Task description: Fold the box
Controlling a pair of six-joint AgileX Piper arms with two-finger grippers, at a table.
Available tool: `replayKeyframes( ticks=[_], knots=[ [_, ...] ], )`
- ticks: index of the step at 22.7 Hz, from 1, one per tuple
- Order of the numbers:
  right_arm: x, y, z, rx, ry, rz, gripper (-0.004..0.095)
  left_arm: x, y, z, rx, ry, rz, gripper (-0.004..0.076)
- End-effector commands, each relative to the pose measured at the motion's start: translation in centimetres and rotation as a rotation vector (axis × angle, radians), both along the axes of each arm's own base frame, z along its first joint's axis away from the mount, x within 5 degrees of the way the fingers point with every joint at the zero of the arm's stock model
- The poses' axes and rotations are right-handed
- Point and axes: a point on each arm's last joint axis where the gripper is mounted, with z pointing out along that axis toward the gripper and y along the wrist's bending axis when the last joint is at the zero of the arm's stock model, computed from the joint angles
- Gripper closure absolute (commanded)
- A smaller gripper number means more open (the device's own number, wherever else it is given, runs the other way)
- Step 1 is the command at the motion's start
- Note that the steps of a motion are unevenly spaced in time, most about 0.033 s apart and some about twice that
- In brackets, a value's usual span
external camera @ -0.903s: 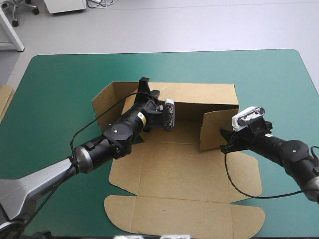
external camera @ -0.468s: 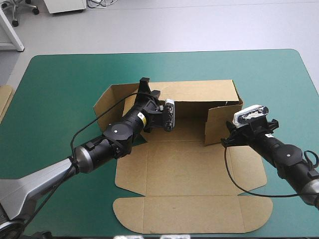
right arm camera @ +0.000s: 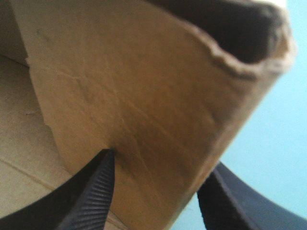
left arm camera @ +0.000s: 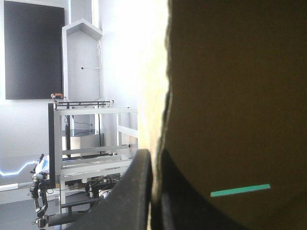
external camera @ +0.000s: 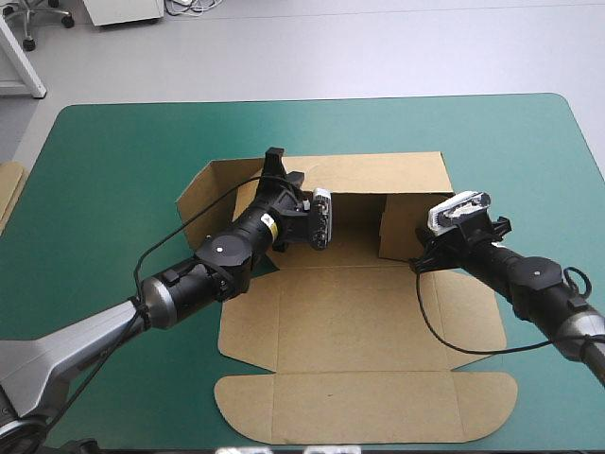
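Your right gripper stands released, its black fingers wide apart astride the raised right side flap of the box. One finger touches the board; you cannot tell whether the other does. At 10 o'clock from it, your left gripper is clenched on the top edge of the back wall, with the sheet pinched between its fingers. The box sits mid-bench, its floor flat, its lid spread toward 6 o'clock and the back wall up at 12. The left arm hides part of the floor and of the left flap. A spare board edge shows at 9 o'clock, cut off.
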Motion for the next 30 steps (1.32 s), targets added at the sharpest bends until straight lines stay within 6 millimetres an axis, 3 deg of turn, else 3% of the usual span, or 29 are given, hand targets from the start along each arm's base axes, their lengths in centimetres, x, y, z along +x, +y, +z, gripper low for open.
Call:
replayKeyframes(
  ticks=[1, 4, 6, 8, 15, 21, 30],
  knots=[
    [0.9, 0.1, 3.0, 0.025, -0.100, -0.019, 0.0427, -0.5, -0.1, 1.9, -0.063, -0.027, -0.025, 0.0734],
    [1.3, 0.1, 3.6, 0.038, -0.117, -0.031, 0.0427, -0.5, -0.2, 1.9, -0.065, -0.026, -0.031, 0.0734],
    [1.7, 0.0, 3.1, 0.041, -0.098, -0.048, 0.0430, -0.5, -0.2, 1.9, -0.065, -0.026, -0.031, 0.0734],
    [2.0, 0.4, 2.2, 0.051, -0.060, -0.026, 0.0494, -0.5, -0.2, 1.9, -0.065, -0.026, -0.031, 0.0734],
    [2.1, 0.8, 1.9, 0.069, -0.037, 0.011, 0.0926, -0.5, -0.1, 1.9, -0.062, -0.029, -0.026, 0.0734],
    [2.1, 0.8, 1.9, 0.067, -0.038, 0.011, 0.0925, -0.6, -0.1, 2.2, -0.068, -0.040, -0.037, 0.0708],
    [2.2, 0.8, 1.9, 0.133, -0.024, -0.028, 0.0925, -2.3, 0.3, 4.6, -0.130, -0.081, -0.092, 0.0317]
  ],
)
